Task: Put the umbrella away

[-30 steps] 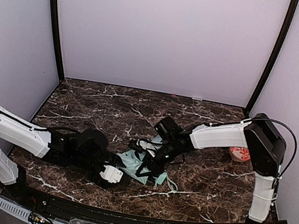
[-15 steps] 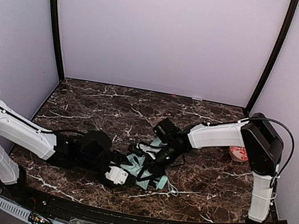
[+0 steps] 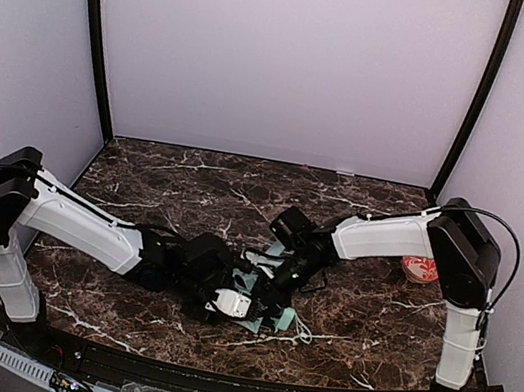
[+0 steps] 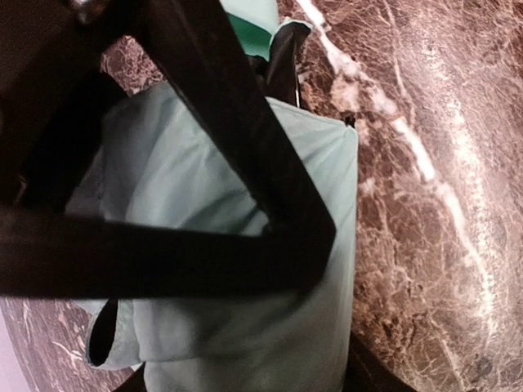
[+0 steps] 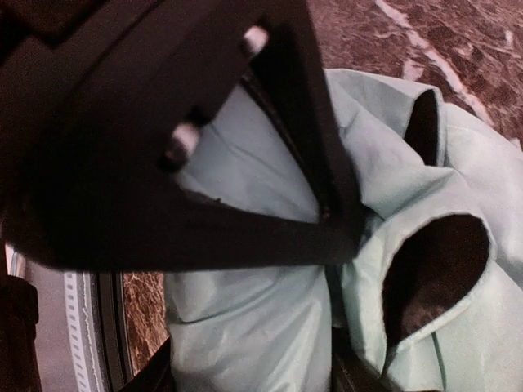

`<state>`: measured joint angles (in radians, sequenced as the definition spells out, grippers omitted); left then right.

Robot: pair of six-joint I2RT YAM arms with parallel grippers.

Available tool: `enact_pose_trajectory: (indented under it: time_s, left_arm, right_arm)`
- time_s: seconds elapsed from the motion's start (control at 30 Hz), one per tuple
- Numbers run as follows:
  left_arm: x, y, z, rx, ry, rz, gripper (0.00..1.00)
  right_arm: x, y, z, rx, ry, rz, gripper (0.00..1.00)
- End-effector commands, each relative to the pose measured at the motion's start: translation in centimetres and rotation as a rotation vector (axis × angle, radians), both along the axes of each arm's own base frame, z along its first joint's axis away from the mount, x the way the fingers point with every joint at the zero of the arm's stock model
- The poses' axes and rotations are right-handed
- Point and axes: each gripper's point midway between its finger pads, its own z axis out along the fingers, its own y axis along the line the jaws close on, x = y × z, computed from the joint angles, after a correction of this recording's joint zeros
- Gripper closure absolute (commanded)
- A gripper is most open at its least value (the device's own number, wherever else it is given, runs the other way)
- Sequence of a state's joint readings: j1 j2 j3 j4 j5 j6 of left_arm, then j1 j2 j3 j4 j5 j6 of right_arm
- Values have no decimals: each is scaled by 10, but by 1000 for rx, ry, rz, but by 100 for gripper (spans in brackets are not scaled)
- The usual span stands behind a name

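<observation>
Pale mint umbrella [image 4: 245,335], collapsed, fabric rumpled, lying flat

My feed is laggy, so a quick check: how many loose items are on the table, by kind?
Umbrella: 1
Orange-and-white bowl: 1
Total: 2

Figure: dark marble table [image 3: 163,179] enclosed by pale purple walls [image 3: 286,58].
A small orange-and-white bowl [image 3: 420,270] stands near the table's right edge.
</observation>
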<state>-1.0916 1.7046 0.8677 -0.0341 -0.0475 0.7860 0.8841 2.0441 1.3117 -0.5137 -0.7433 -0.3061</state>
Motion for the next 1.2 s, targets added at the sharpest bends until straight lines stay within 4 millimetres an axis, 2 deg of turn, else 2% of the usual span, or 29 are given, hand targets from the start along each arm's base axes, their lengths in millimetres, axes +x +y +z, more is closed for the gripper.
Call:
enact_pose_trajectory:
  time_s: [0.0,0.13,0.3,0.5,0.57,0.63,0.7,0.8,0.9,1.17]
  left_arm:
    - [-43,53,-48,296,281,80,44]
    - [-60,58,-59,364,425,135,67]
    - [-62,58,-64,377,467,164,74]
    - [-56,52,-56,316,620,277,80]
    - [-54,55,-55,307,675,321,82]
    - [-52,55,-55,299,725,353,83]
    - [-52,54,-56,288,783,377,84]
    - [-53,50,-57,276,862,400,85]
    - [-54,51,-61,273,934,425,86]
    - [-54,46,-54,231,1067,443,88]
  right_arm:
    - [34,-30,-24,-186,-44,-187,47]
    - [54,-29,5,-97,-94,-247,37]
    - [74,-38,44,-22,-177,-318,34]
    - [110,-75,64,-81,-347,-506,34]
    - [112,-87,71,-83,-396,-559,34]
    - [114,-90,92,-15,-460,-599,34]
    - [114,-96,104,33,-523,-630,34]
    - [104,-100,116,103,-598,-635,34]
    - [85,-93,124,184,-688,-571,34]
    - [27,-60,116,295,-942,-275,34]
